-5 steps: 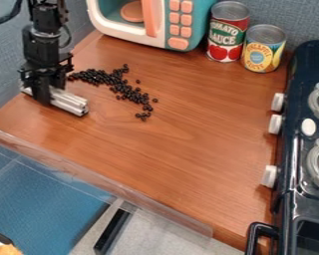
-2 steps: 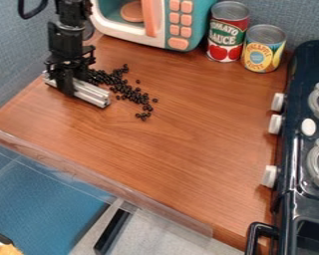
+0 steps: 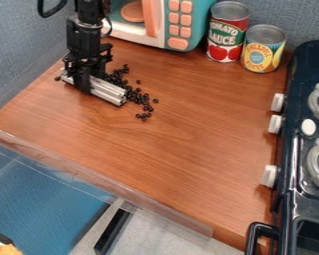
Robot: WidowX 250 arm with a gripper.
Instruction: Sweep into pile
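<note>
Going left to right, toy microwave (image 3: 163, 31) as reference.

Stray bean (image 3: 57, 77): well off the microwave's front left corner, past the bar's far end. The current stroke looks set to miss it; budget a separate pass.

Gripper (image 3: 89, 82): also off that front left corner, clamped on the metal bar (image 3: 110, 91). Bar lies aslant, right end furthest forward of the microwave. Keep the grip firm and the bar level: a twist in the jaws would lift one end and let beans roll under.

Black beans (image 3: 137, 95): loose trail in front of the microwave's left part, bunched along the bar's microwave-facing side. Not a tidy pile yet. I'd push broadside, bottom edge on the wooden tabletop (image 3: 169, 149), slow, short strokes. Too fast and they scatter.

Outlying beans (image 3: 143, 116): end of the trail furthest forward of the microwave, beyond the bar's right end. Likely to slip round it. Finish with a pass from their front side, back toward the microwave, stopping well short of it.
</note>
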